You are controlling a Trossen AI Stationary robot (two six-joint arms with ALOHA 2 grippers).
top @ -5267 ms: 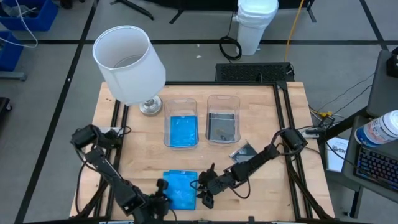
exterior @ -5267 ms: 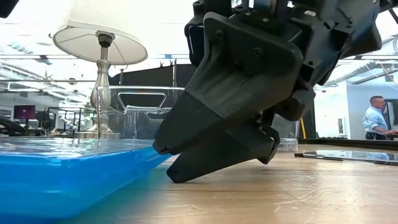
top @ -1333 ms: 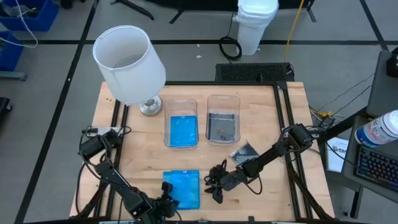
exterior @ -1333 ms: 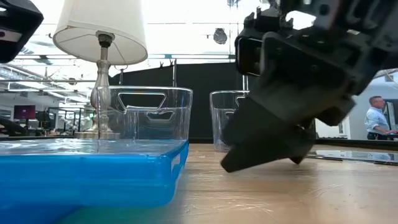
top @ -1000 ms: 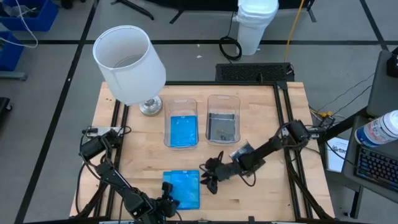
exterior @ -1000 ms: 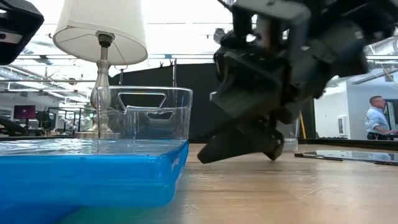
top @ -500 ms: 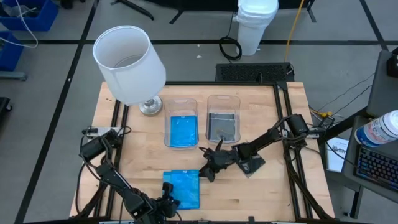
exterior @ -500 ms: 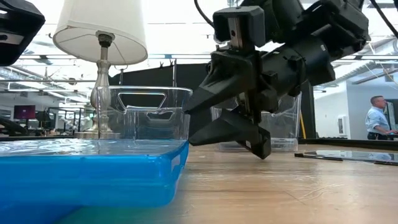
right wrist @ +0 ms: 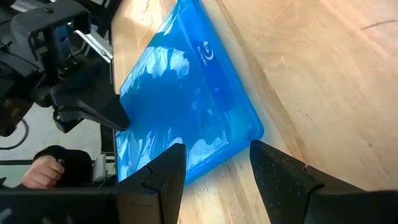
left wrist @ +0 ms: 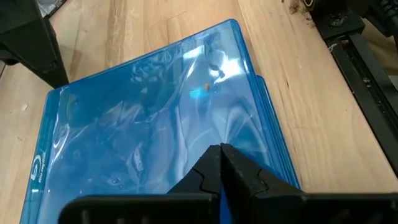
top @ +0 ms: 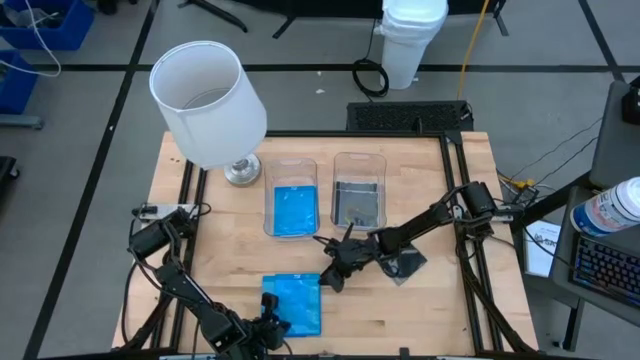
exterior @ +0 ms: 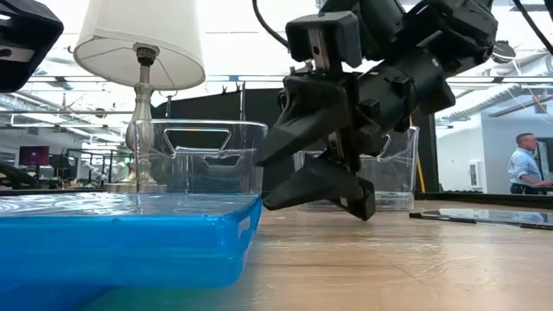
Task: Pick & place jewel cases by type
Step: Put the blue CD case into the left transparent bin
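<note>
The blue case [top: 293, 305] lies flat on the tabletop [top: 440, 310] near its front edge. The left gripper [top: 268, 328] has its fingers [left wrist: 217, 165] pressed together over the case edge (whether they pinch it, I cannot tell). The right gripper [top: 333, 270] is just right of the case, by its back right corner, fingers spread, holding nothing.

Front jewel case [top: 294, 304]: bright translucent blue. At 12 o'clock, blue case [top: 295, 209] in clear tub [top: 291, 166]. Smoky grey case [top: 403, 264] at 3 o'clock. Table [top: 220, 250]: pale wood grain. Lampshade [top: 207, 102]: white.
</note>
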